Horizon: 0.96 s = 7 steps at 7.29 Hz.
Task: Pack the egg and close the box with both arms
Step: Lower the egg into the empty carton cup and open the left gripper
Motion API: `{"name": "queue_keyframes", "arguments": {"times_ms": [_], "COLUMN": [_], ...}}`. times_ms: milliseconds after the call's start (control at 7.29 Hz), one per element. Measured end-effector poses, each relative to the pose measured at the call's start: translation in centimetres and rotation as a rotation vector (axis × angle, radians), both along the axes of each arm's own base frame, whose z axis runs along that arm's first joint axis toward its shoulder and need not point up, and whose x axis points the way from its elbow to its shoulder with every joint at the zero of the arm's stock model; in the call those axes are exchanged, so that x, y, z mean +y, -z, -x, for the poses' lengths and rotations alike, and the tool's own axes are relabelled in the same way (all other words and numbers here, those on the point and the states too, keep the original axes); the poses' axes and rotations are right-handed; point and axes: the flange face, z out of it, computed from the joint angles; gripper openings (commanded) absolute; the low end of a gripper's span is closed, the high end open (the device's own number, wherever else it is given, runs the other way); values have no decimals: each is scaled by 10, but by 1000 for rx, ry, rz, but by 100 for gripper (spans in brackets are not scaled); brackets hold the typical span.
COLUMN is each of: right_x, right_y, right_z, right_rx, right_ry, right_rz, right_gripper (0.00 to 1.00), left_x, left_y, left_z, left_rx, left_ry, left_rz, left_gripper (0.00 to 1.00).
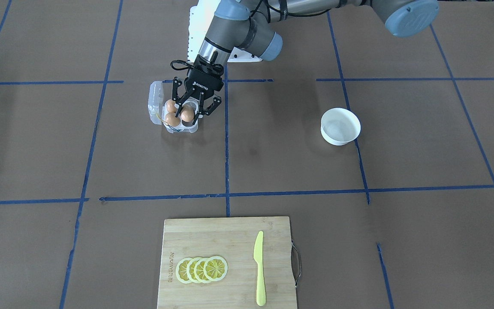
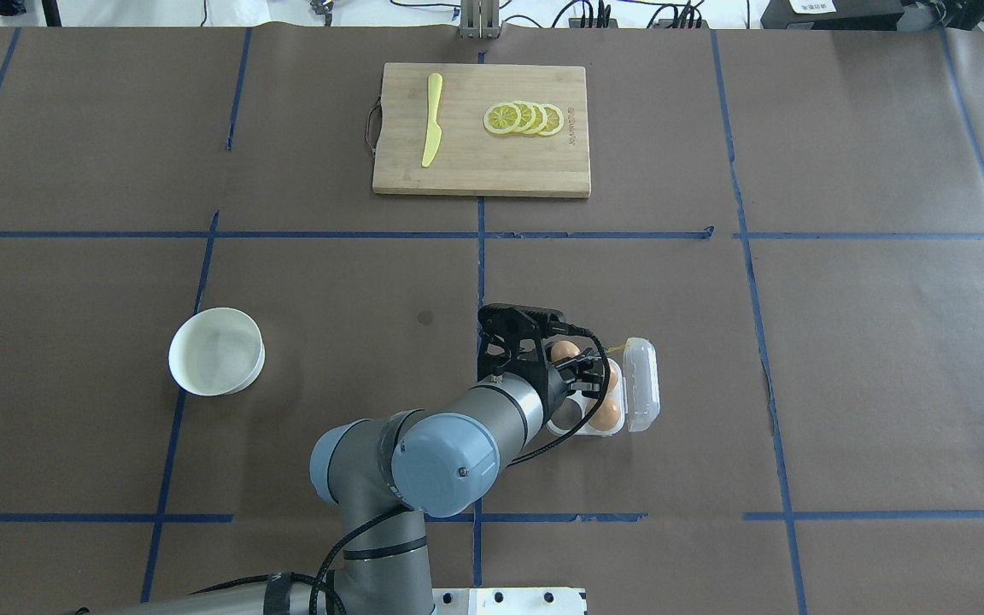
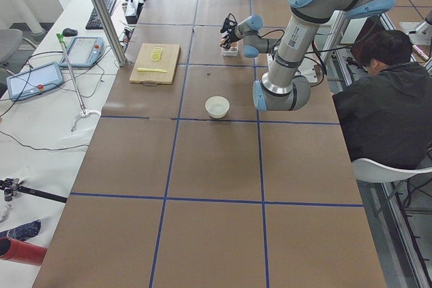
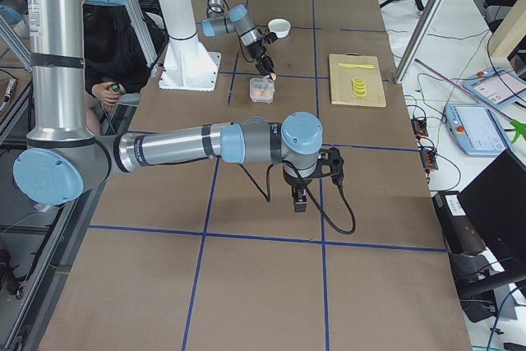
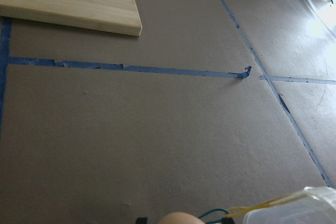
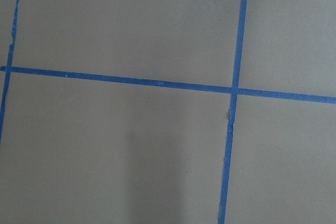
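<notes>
The clear egg box (image 1: 178, 128) stands open on the brown table, its lid (image 1: 156, 98) tipped up on the side away from my left arm. Two eggs (image 1: 170, 105) (image 1: 172, 119) sit in its cups beside the lid. My left gripper (image 1: 188, 116) reaches down over the box, its fingers on either side of a third egg (image 1: 187, 113), which is in or just above a cup. That egg (image 5: 176, 219) and the lid's corner (image 5: 294, 211) show in the left wrist view. One cup (image 2: 565, 415) is empty. My right gripper (image 4: 300, 196) hangs over bare table far from the box; it is open.
A white bowl (image 1: 340, 125) stands alone on my left half of the table. A wooden cutting board (image 1: 230, 240) with lemon slices (image 1: 202, 269) and a yellow knife (image 1: 259, 268) lies at the far edge. A seated person (image 3: 385, 99) is behind the robot.
</notes>
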Motion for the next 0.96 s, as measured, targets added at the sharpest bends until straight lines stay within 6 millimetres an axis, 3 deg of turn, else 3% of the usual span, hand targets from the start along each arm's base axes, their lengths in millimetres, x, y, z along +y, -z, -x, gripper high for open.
{"name": "queue_keyframes", "arguments": {"times_ms": [823, 960], "right_x": [-1, -2], "right_y": [-1, -1], "right_z": [0, 0], "right_rx": [0, 0], "right_ry": [0, 1], "right_rz": [3, 2], "right_gripper": [100, 100], "left_x": [-2, -1], "left_y": [8, 7], "left_z": [-10, -10], "left_rx": [-2, -2], "left_ry": [-1, -1], "left_rz": [1, 1], "left_gripper": [0, 10]}}
